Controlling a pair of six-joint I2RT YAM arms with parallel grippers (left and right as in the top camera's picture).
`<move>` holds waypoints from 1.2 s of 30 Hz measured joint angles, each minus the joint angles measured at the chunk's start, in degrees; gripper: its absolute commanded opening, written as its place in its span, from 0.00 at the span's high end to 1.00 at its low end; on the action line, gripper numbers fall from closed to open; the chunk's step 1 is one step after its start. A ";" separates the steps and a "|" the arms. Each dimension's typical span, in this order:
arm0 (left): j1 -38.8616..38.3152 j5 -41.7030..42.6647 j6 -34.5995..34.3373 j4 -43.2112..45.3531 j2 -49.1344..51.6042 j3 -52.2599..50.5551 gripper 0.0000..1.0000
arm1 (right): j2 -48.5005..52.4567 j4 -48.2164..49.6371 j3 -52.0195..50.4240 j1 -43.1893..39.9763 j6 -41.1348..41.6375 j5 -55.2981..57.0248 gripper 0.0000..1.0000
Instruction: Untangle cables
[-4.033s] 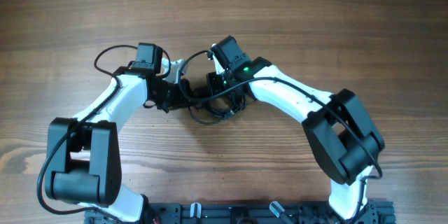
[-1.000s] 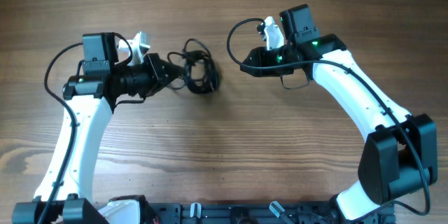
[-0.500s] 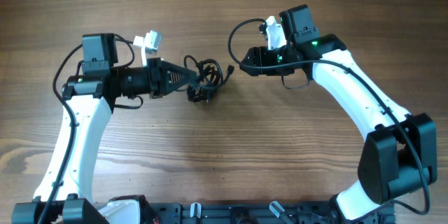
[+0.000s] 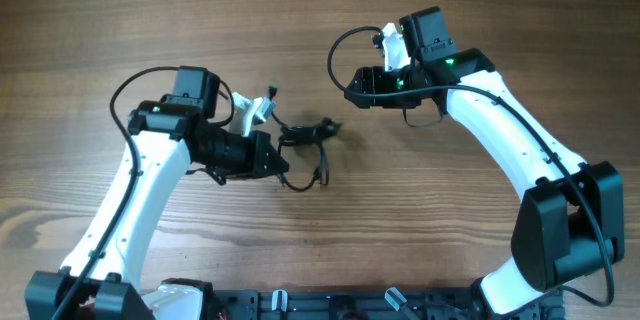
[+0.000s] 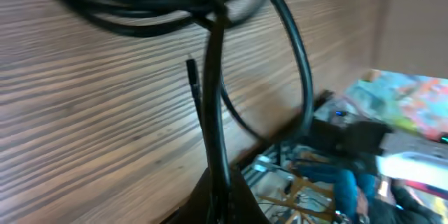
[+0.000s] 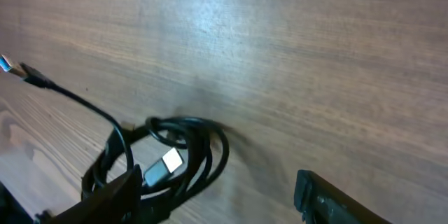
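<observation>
The cables [image 4: 306, 138] are thin black cords in a loose bundle held above the wooden table, left of centre. My left gripper [image 4: 268, 157] is shut on one strand at the bundle's left side. In the left wrist view its fingertips [image 5: 222, 199] pinch a cable [image 5: 215, 105] that runs up to the blurred coils [image 5: 154, 0]. My right gripper [image 4: 350, 91] hangs open to the right of the bundle, apart from it. The right wrist view shows the coiled cables [image 6: 183, 150] with a silver plug [image 6: 166, 162] beyond the open right gripper [image 6: 217, 192], and another plug tip [image 6: 10, 64] at far left.
Thicker black wires loop off both arms' wrists [image 4: 338, 52]. The arm bases and a black rail [image 4: 330, 305] line the near table edge. Bare wood table [image 4: 320, 240] lies on all sides of the bundle.
My left arm has swung toward the near side, dragging the cable bundle with it. My right gripper has opened wider and moved up and to the right.
</observation>
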 measured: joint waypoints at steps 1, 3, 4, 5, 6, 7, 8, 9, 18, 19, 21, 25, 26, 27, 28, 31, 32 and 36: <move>-0.17 -1.84 -0.90 0.31 0.24 0.00 0.96 | 0.00 -0.90 0.00 0.00 0.00 0.02 0.27; -0.20 -4.37 -2.32 1.38 0.72 0.00 0.96 | 0.00 -2.60 0.00 0.00 -0.07 0.13 0.27; -0.20 -5.60 -3.08 2.43 1.05 0.00 0.96 | 0.00 -3.45 0.00 0.00 -0.28 0.11 0.27; -0.20 -6.27 -3.48 3.15 1.20 -0.02 0.96 | 0.00 -4.13 0.00 -0.02 -0.98 -0.57 0.27; -0.20 -6.67 -3.69 3.85 1.25 -0.02 0.96 | 0.00 -4.59 0.00 0.00 -1.46 -1.18 0.27; -0.20 -7.45 -4.04 5.20 1.25 -0.02 0.96 | 0.00 -5.09 0.00 0.00 -2.34 -2.60 0.27; -0.20 -8.22 -4.63 6.10 1.25 -0.02 0.96 | 0.00 -5.35 0.00 0.00 -3.04 -4.07 0.27; -0.20 -9.42 -5.57 7.10 1.25 -0.02 0.96 | 0.00 -5.35 0.00 0.00 -3.52 -5.38 0.27; -0.20 -13.07 -8.66 9.27 1.25 -0.02 0.96 | 0.00 -5.31 0.00 0.55 -4.42 -10.58 0.25; -0.20 -13.09 -8.66 9.27 1.25 -0.02 0.96 | 0.00 -5.14 0.00 0.79 -4.50 -10.60 0.22; -0.20 -13.29 -8.68 9.27 1.25 -0.02 0.96 | 0.00 -3.87 0.00 1.14 -6.01 -10.40 0.20; -0.20 -13.49 -8.66 9.29 1.27 -0.02 0.96 | 0.00 -1.40 0.00 1.40 -16.26 -8.85 0.19; -0.20 -13.51 -8.66 9.27 1.27 -0.02 0.96 | 0.00 -1.44 0.00 1.40 -19.65 -9.07 0.18; -0.20 -13.51 -8.66 9.27 1.27 -0.02 0.96 | 0.00 -1.44 0.00 1.46 -21.81 -9.31 0.17; -0.20 -13.51 -8.66 9.27 1.27 -0.02 0.96 | 0.00 -1.44 0.00 1.79 -24.24 -9.42 0.16; -0.20 -13.51 -8.66 9.29 1.27 -0.02 0.96 | 0.00 1.46 -0.72 3.32 -30.21 -9.77 0.06; -0.20 -13.51 -8.66 9.31 1.27 -0.02 0.96 | 0.00 3.41 -1.49 4.00 -31.85 -9.81 0.04; -0.20 -13.55 -8.66 9.31 1.27 -0.02 0.96 | 0.02 11.93 -6.60 7.26 -37.11 -9.66 0.03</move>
